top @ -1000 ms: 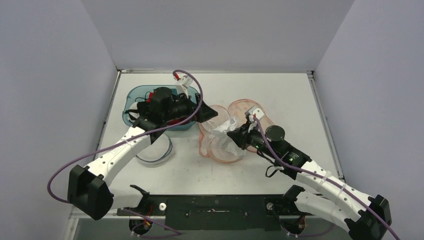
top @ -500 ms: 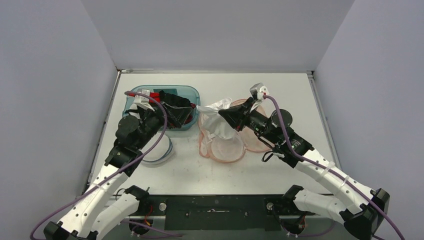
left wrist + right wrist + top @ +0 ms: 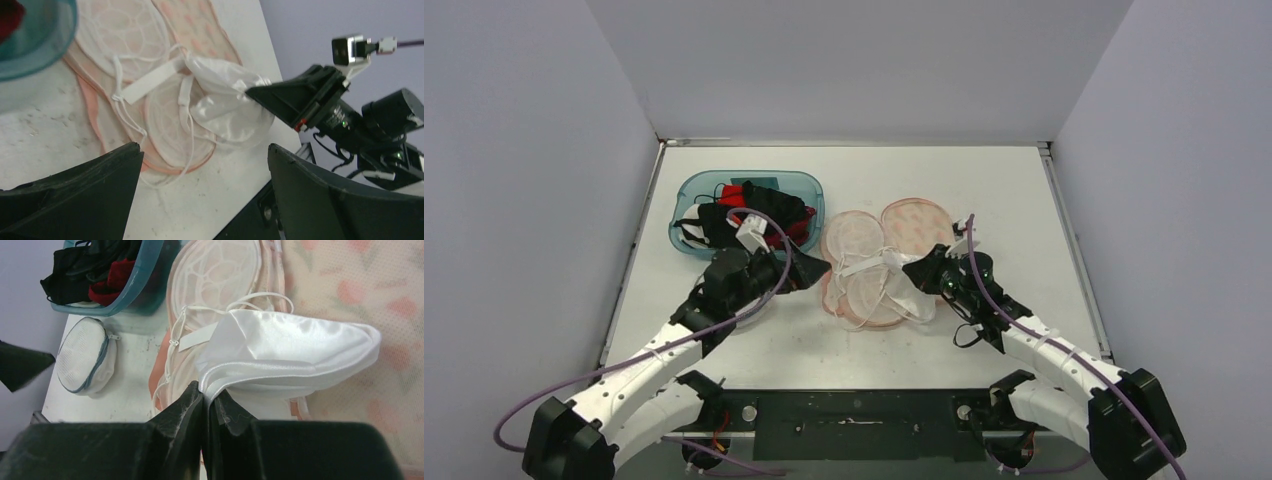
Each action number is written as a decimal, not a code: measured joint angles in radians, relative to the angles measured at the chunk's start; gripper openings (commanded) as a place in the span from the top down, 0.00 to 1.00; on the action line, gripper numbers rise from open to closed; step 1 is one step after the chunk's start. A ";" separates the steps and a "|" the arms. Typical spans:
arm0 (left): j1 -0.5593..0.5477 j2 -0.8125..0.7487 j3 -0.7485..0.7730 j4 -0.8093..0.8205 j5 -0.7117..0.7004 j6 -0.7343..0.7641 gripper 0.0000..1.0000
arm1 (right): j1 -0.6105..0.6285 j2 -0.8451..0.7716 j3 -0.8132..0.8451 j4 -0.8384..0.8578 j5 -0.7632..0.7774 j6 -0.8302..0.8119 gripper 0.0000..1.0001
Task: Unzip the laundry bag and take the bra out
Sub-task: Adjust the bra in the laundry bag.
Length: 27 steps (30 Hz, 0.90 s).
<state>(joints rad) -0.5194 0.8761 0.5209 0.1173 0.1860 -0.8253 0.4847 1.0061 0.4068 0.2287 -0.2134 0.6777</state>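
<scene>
The pink mesh laundry bag (image 3: 856, 238) lies opened flat at the table's middle, its cups spread (image 3: 125, 30) (image 3: 350, 290). The white satin bra (image 3: 906, 295) rests on top of it, straps trailing left (image 3: 225, 107). My right gripper (image 3: 921, 272) is shut on the bra's folded edge (image 3: 290, 352), its fingers pinched together (image 3: 209, 390) low over the bag's right side. My left gripper (image 3: 809, 270) hovers open and empty (image 3: 204, 147) beside the bag's left rim, touching nothing.
A teal basket (image 3: 686, 190) of black and red clothes stands at the back left (image 3: 135, 290). A small round white pouch with a blue zipper (image 3: 86, 356) lies in front of it, mostly under the left arm in the top view.
My right gripper has come down and toward the near right with the bra, laying it over the bag. The left arm has drawn back from the basket and bag toward the near side.
</scene>
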 measured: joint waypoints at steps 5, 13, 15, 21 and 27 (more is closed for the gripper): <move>-0.182 0.059 -0.018 0.028 -0.028 -0.022 0.05 | -0.006 0.009 -0.036 0.045 0.031 0.070 0.66; -0.303 0.241 -0.027 0.185 -0.053 -0.092 0.05 | -0.021 -0.050 -0.081 0.021 0.099 0.124 0.30; -0.312 0.263 -0.027 0.202 -0.061 -0.100 0.05 | -0.027 -0.078 -0.081 -0.003 0.111 0.125 0.30; -0.362 0.301 -0.027 0.298 -0.105 -0.108 0.04 | -0.039 -0.140 -0.081 -0.045 0.122 0.188 0.31; -0.566 0.368 -0.027 0.417 -0.270 0.010 0.03 | -0.040 -0.164 -0.081 -0.089 0.154 0.321 0.31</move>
<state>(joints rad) -1.0859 1.2438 0.4938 0.5339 -0.0845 -0.8150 0.4446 0.8425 0.3256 0.1394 -0.0593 0.9989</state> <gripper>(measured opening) 0.972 0.692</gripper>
